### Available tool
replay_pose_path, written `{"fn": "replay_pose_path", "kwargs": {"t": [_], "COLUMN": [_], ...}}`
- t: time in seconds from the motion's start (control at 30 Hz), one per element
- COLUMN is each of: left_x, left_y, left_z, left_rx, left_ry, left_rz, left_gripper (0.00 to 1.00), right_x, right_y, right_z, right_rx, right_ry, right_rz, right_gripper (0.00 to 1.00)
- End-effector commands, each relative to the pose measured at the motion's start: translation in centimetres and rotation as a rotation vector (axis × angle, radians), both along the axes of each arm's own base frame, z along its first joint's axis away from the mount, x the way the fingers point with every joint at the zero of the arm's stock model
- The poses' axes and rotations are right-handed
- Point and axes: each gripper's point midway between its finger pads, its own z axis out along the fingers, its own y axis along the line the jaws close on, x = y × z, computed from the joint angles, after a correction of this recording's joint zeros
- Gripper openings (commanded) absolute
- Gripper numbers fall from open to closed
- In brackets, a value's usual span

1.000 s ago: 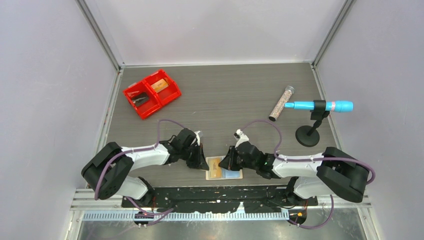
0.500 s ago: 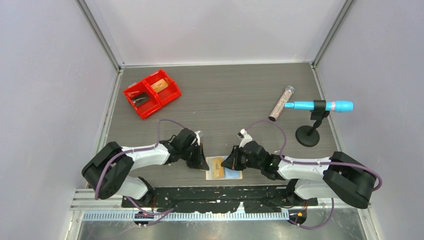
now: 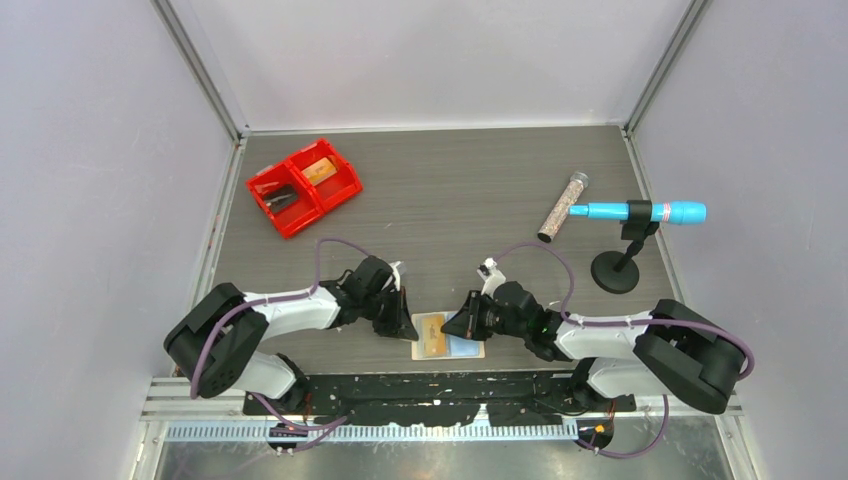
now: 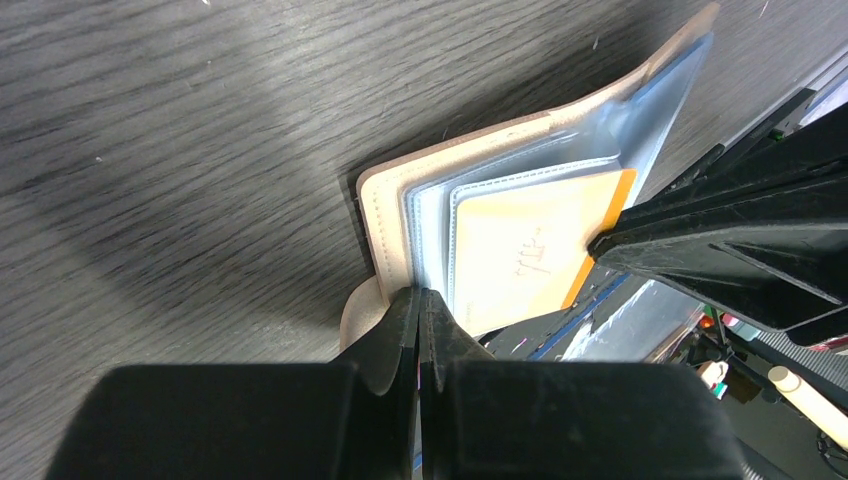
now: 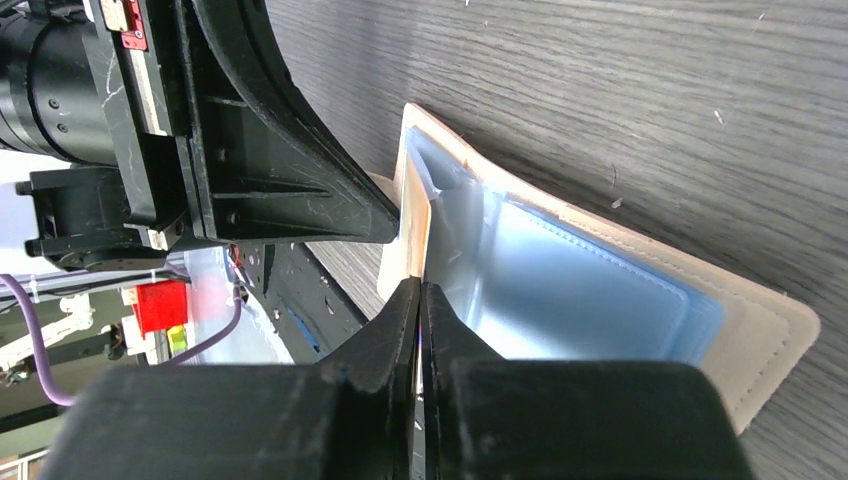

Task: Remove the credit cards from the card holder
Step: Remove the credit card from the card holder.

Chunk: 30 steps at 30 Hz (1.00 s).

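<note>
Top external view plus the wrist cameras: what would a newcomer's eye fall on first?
The open tan card holder at the near edge of the table, with the left gripper pinched shut on it and the right gripper on the cream card in it. Next come the red bin at the far left and the bright blue pen-like tool clamped on a black stand at the right.

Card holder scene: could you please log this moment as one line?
left pincer: shut on card holder edge | right pincer: shut on cream card edge | cream card: in sleeve
</note>
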Motion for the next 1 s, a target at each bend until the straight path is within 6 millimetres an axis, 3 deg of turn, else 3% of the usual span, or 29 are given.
{"fn": "replay_pose_path", "kwargs": {"t": [0.0, 0.5, 0.97], "left_x": [-1.1, -1.1, -1.0], "left_y": [2.3, 2.5, 2.5], "left_z": [-3.1, -3.3, -3.2], "left_rx": [0.14, 0.153, 0.164], "left_ry": [0.034, 0.037, 0.034], "left_rz": [0.008, 0.004, -0.001], "left_gripper": [0.0, 0.0, 0.0], "right_x": [0.2, 0.4, 0.8], "right_y": [0.9, -1.0, -3.0], "right_z": [1.7, 0.4, 1.4], "right_rx": [0.081, 0.023, -0.023], "right_ry": [-0.028, 0.0, -0.046], "right_rz": [0.015, -0.025, -0.061], "right_gripper": [0.06, 0.05, 0.05]}}
